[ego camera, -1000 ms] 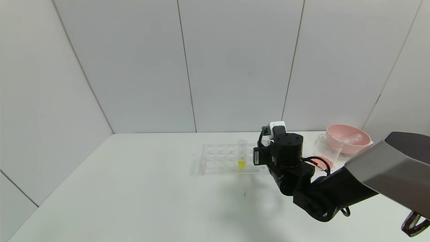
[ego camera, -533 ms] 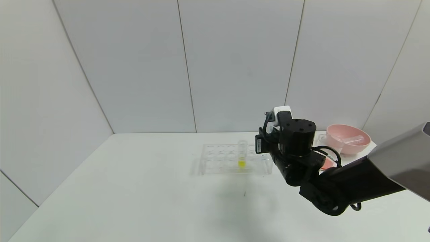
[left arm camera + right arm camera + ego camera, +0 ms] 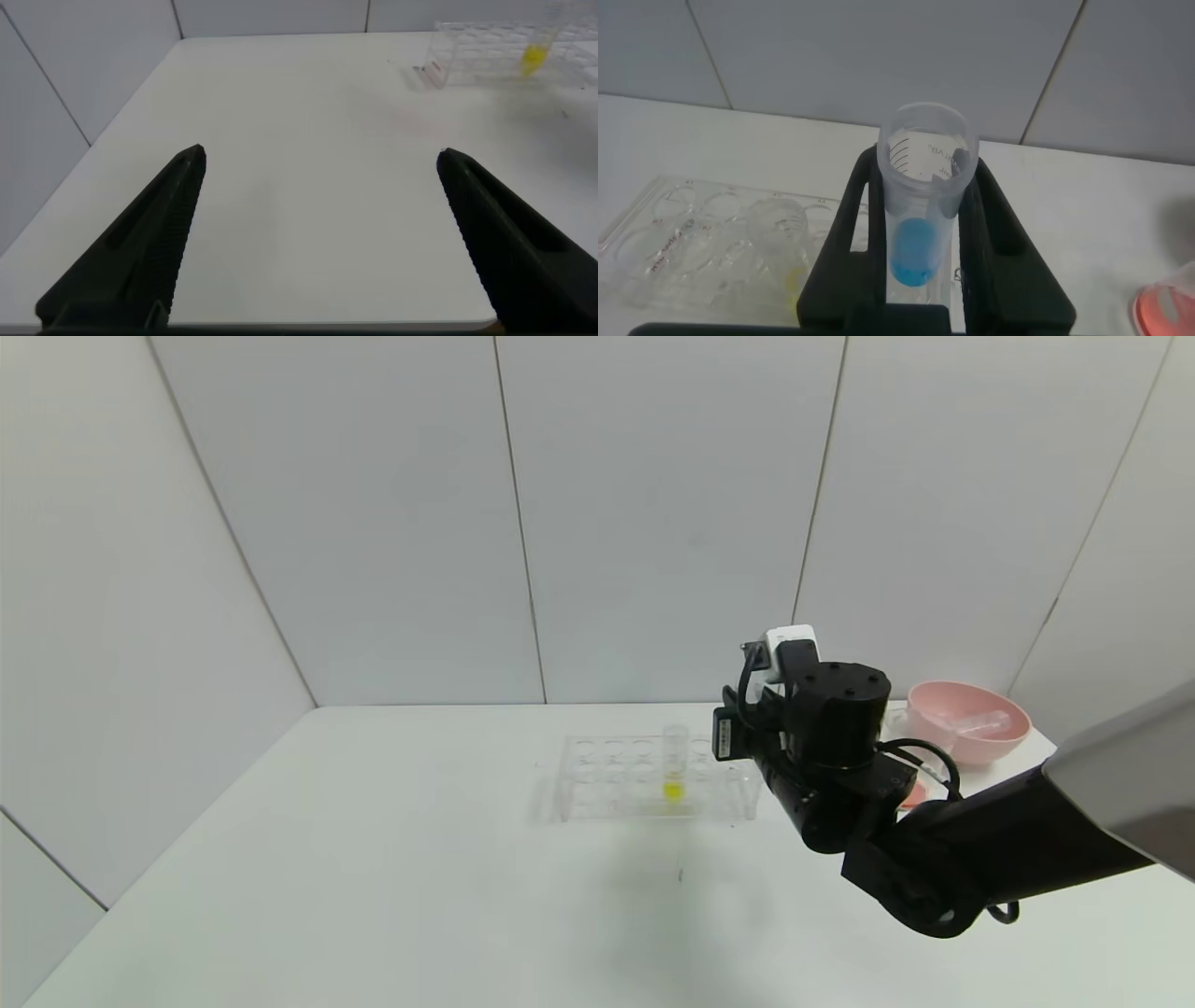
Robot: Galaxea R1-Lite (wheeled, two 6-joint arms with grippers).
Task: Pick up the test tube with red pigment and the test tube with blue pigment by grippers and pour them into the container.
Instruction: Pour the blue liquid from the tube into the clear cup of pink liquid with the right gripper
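the right tool [image 3: 920, 252] is clamped on the test tube with blue pigment [image 3: 922, 201], which we see upright between the two black fingers, mouth up, blue liquid pooled in its rounded bottom. in the head view the right arm [image 3: 840, 775] hangs above the tabletop [image 3: 373, 859] between the tube rack [image 3: 644, 779] and the container [image 3: 910, 789]; its wrist hides the tool and tube there, and most of the container too. the container shows only as a sliver of clear glass with reddish liquid at its base, so we judge the red pour done and the blue pour pending. a yellow tube [image 3: 673, 763] stands alone in the rack. the pink bowl [image 3: 966, 721] sits behind the container, holding what looks like an empty clear tube. the left tool [image 3: 318, 238] hovers high at the table's near edge, well apart from the rack, its fingers spread wide and holding nothing.

risks from here, as we judge them:
- the grip sits on a smooth round wall; a quick tilt could let the tube slide or rotate between the fingers, spilling blue onto the tabletop.
- the container is narrow and near the bowl; a misjudged approach could send the pour past the lip or into the bowl.
- the bulky wrist passes close to the light glass container and could knock it over.
- tilting before the mouth is over the rim would lose liquid early.
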